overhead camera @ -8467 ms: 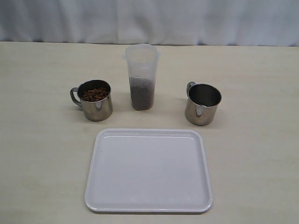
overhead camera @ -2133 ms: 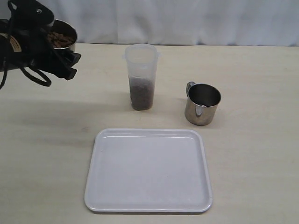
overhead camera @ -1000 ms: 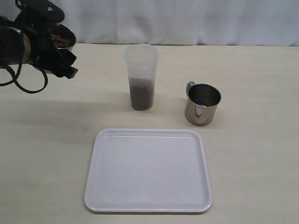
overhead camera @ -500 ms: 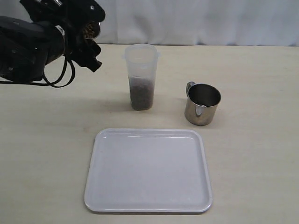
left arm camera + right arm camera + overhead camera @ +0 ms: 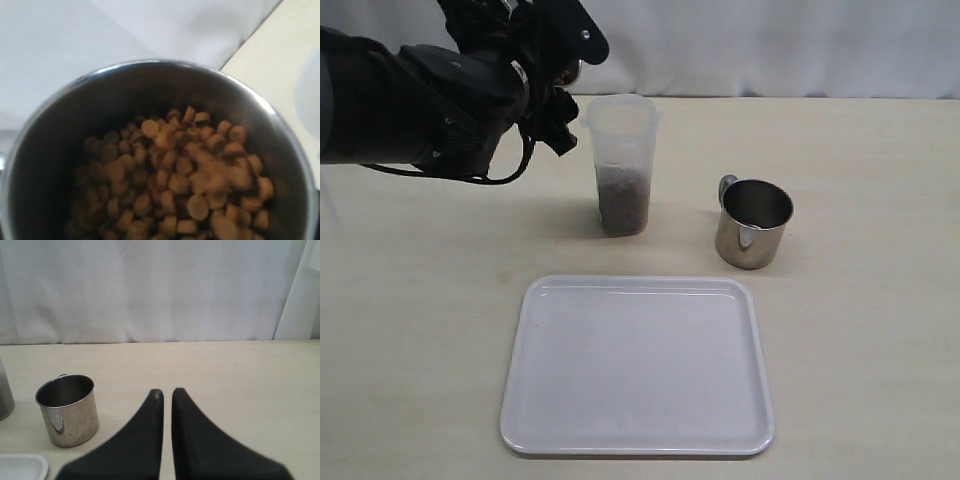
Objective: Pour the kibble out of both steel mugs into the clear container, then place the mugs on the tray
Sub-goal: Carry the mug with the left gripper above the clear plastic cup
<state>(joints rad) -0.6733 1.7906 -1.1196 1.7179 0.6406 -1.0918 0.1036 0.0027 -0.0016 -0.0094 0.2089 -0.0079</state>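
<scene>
My left gripper [image 5: 552, 85] hangs in the air just left of the clear container's [image 5: 623, 160] rim, shut on a steel mug [image 5: 567, 72] that the black arm mostly hides. The left wrist view looks into that mug [image 5: 165, 66], which is full of brown kibble [image 5: 185, 175]; the fingers do not show there. The container stands upright with kibble [image 5: 623, 205] in its lower part. The second steel mug [image 5: 753, 222] stands empty to its right. The white tray [image 5: 638, 365] lies in front, bare. My right gripper [image 5: 167, 391] is shut on nothing, hovering well away from the empty mug [image 5: 67, 410].
A white curtain [image 5: 770, 45] closes off the back of the beige table [image 5: 860, 330]. The right wrist view catches the tray's corner [image 5: 20, 466] and the container's edge [image 5: 4, 395].
The left arm has carried the kibble-filled mug to the right, from the far left up to the container's rim. Container, empty mug and tray have not moved.
</scene>
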